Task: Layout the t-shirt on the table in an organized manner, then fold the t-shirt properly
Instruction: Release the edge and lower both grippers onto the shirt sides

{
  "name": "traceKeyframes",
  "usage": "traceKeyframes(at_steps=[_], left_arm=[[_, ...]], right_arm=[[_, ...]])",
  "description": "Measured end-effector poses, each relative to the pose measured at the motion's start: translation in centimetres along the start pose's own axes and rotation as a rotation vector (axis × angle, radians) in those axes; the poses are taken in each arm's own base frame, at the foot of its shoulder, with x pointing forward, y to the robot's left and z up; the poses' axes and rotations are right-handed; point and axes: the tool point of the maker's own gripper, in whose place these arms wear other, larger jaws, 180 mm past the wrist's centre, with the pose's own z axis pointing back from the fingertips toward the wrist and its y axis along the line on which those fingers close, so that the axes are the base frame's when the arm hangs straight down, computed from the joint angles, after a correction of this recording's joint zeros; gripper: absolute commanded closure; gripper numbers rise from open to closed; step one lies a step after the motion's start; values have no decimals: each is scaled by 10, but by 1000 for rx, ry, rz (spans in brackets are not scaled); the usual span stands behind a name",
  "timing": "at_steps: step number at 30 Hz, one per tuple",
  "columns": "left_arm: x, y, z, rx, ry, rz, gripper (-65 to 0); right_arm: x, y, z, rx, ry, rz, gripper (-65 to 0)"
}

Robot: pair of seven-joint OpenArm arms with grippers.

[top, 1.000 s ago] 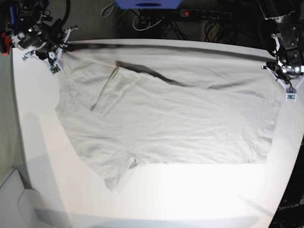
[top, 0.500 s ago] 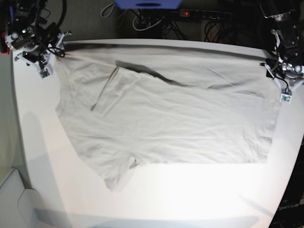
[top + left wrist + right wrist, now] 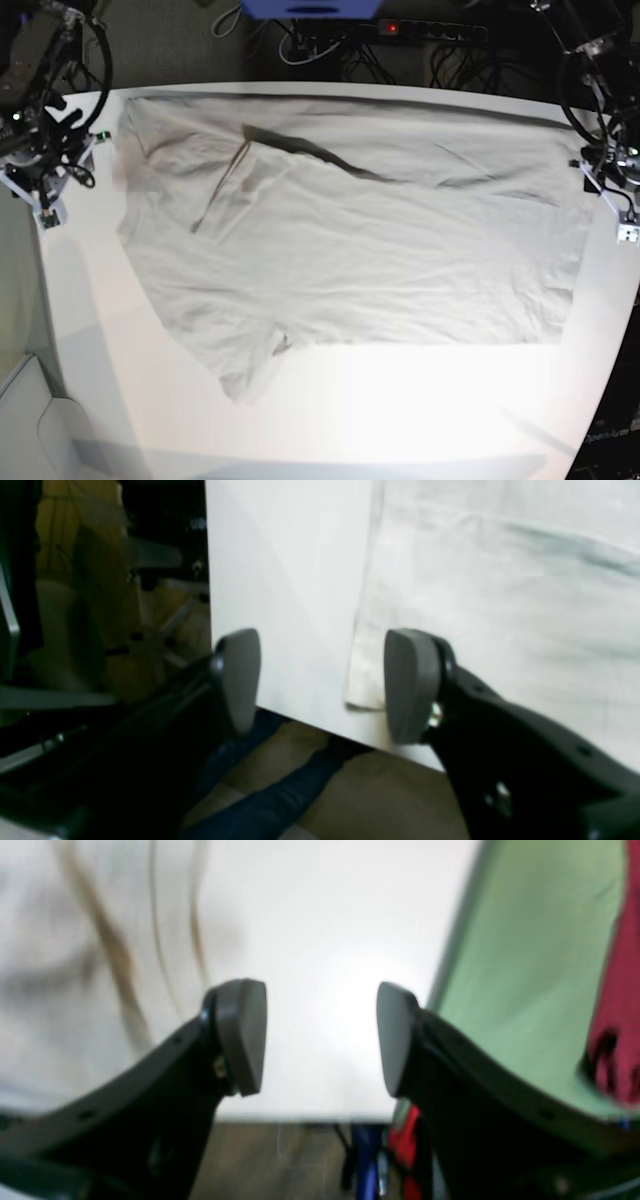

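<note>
The light grey-beige t-shirt (image 3: 350,240) lies spread flat across the white table (image 3: 400,410), with a sleeve toward the near left and dark creases along its far part. My left gripper (image 3: 618,200) is open and empty at the table's right edge. In the left wrist view (image 3: 322,685) its fingers straddle the shirt's corner (image 3: 362,695) from above, at the table edge (image 3: 285,580). My right gripper (image 3: 45,190) is open and empty at the table's left edge. In the right wrist view (image 3: 318,1037) it hangs over bare table (image 3: 325,940), with the shirt (image 3: 75,965) to its left.
A power strip with a red light (image 3: 430,30), cables and a blue object (image 3: 310,8) lie behind the table. A leg in blue jeans (image 3: 280,800) shows below the table edge. A green surface (image 3: 525,965) and a red thing (image 3: 620,990) lie beyond the left edge.
Both grippers have moved off the shirt's far corners, nearer along the table's side edges. The right arm went up and left. The shirt's far left corner now lies flat.
</note>
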Motion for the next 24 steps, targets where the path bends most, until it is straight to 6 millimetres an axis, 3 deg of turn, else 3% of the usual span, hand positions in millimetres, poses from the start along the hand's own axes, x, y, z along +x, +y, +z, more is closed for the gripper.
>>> traceKeyframes(at_steps=[3,5,8,12,16,21,24], left_arm=[[21,-1,-6,-16,-48,31,-404],[43,1,-9,-22,-98,67,-472],[63,2,-14,-29,-133,108,-571],[82,10,-23,35,-127,142,-650],[117,12,-29,81,-270,218,-650],[124,7,-47,76,-277,281,-650],[148,6,-50,49,-311,315,-650]], right_arm=[[41,-5,-5,1,-69,16,-356],[70,-4,-16,32,-97,44,-356],[95,15,-51,144,-72,50,-356],[125,27,-94,260,-54,32,-356],[178,48,-120,386,-149,-39,-356],[199,67,-141,475,-211,-108,-356],[213,73,-144,503,-274,-158,-356]])
